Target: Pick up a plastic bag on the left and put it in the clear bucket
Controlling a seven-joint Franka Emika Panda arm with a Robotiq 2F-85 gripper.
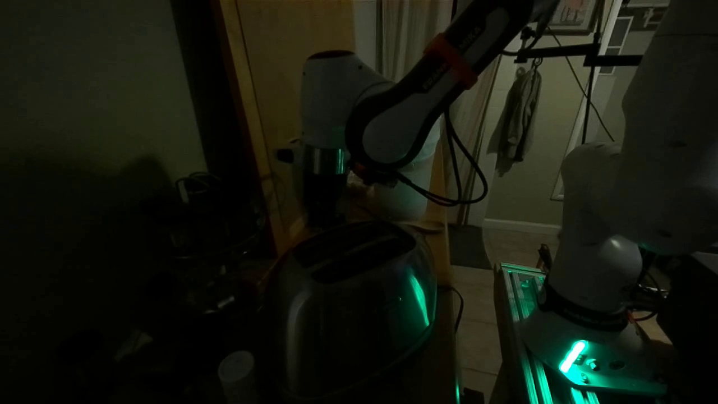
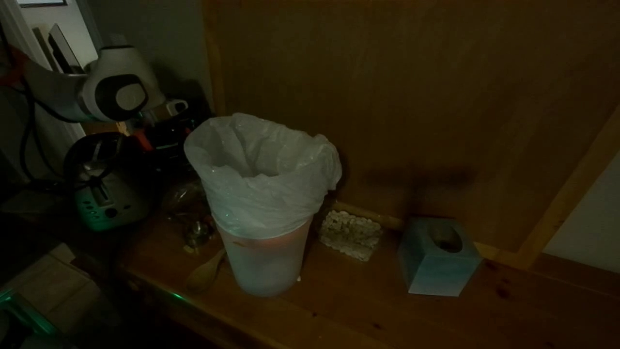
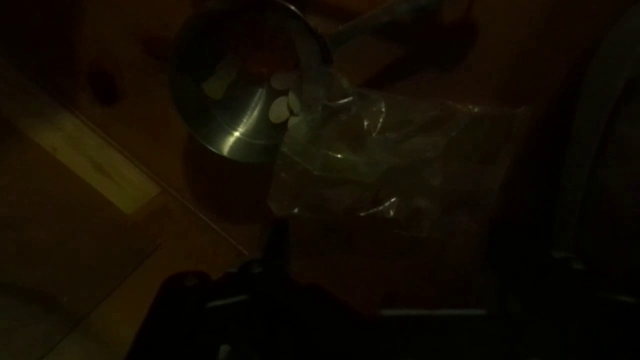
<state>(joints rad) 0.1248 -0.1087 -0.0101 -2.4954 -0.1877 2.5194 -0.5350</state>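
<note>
A crumpled clear plastic bag [image 3: 370, 145] lies on the wooden table in the dim wrist view, its edge lapping a shiny metal bowl. It also shows faintly in an exterior view [image 2: 183, 195]. My gripper [image 3: 390, 227] is open, its dark fingers wide apart near the bag's near edge; whether they touch it is too dark to tell. In an exterior view the gripper [image 1: 325, 210] points down behind the toaster. The clear bucket [image 2: 265, 264] stands upright, lined with a white bag [image 2: 271, 203] folded over its rim. It also shows behind the arm [image 1: 405, 196].
The metal bowl [image 3: 237, 132] holds a few pale pieces. The shiny toaster [image 1: 359, 314] stands close to the gripper. A wooden spoon [image 2: 206, 274], a mat of pale pebbles [image 2: 351, 235] and a tissue box [image 2: 436, 269] lie round the bucket. A wooden panel [image 2: 387, 97] rises behind.
</note>
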